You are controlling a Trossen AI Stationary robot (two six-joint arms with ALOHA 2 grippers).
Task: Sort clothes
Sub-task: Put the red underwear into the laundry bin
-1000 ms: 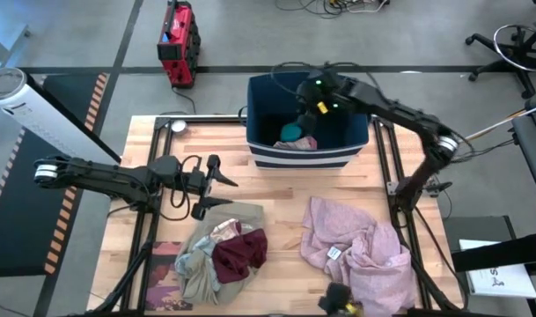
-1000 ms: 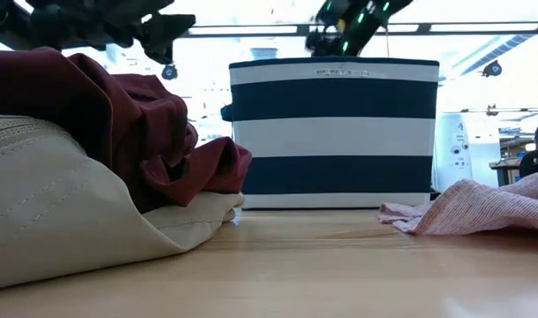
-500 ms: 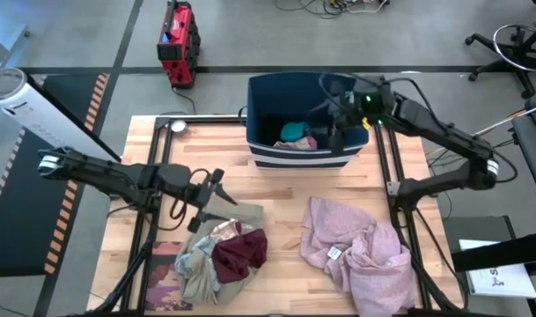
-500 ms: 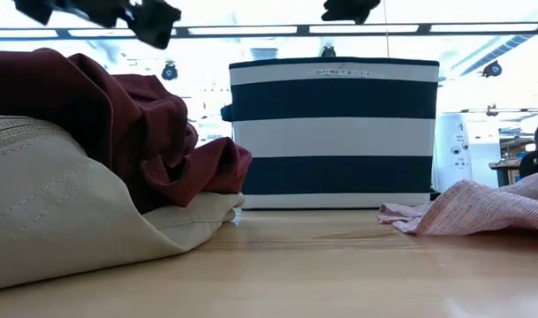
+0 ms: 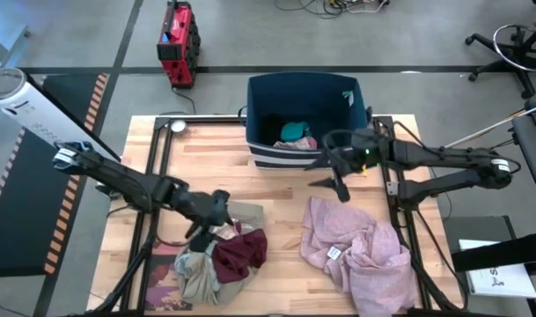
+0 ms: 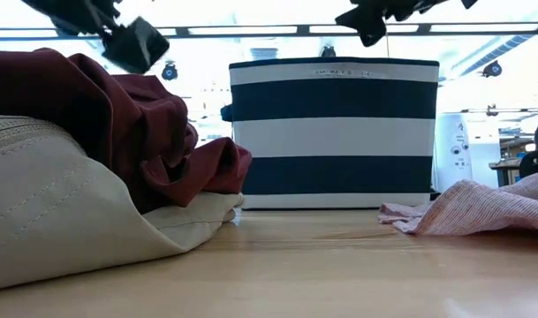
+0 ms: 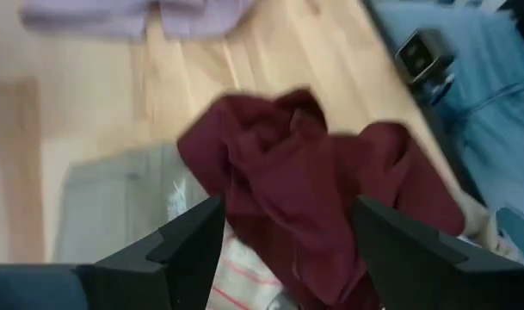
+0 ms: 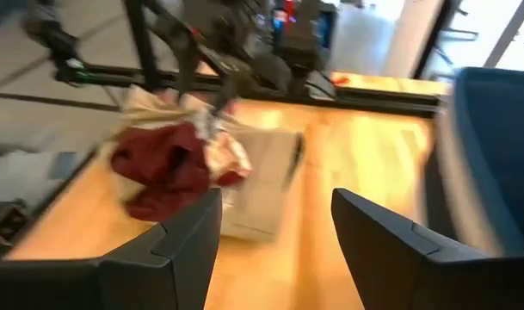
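Observation:
A maroon garment [image 5: 241, 250] lies on top of a khaki-beige one [image 5: 195, 269] at the table's near left. My left gripper [image 5: 206, 222] hangs open just above this pile's far edge, tipped downward, and in its wrist view the maroon garment [image 7: 305, 181] fills the space beyond its fingers. A lilac-pink garment [image 5: 356, 251] lies crumpled at the near right. The navy striped bin [image 5: 307, 157] at the far edge holds a teal piece [image 5: 294, 132] and a pink one [image 5: 304, 143]. My right gripper [image 5: 320, 173] is open in the air in front of the bin.
A flat book with a dark pinkish cover [image 5: 162, 280] lies at the near left corner, partly under the khaki garment. Bare wood [image 5: 281, 211] shows between the two piles. A red device [image 5: 178, 42] stands on the floor beyond the table.
My left gripper has moved toward the near edge, tipping downward over the maroon and khaki pile. My right gripper has come out from over the bin toward the near edge and now stands in front of it. The clothes have kept still.

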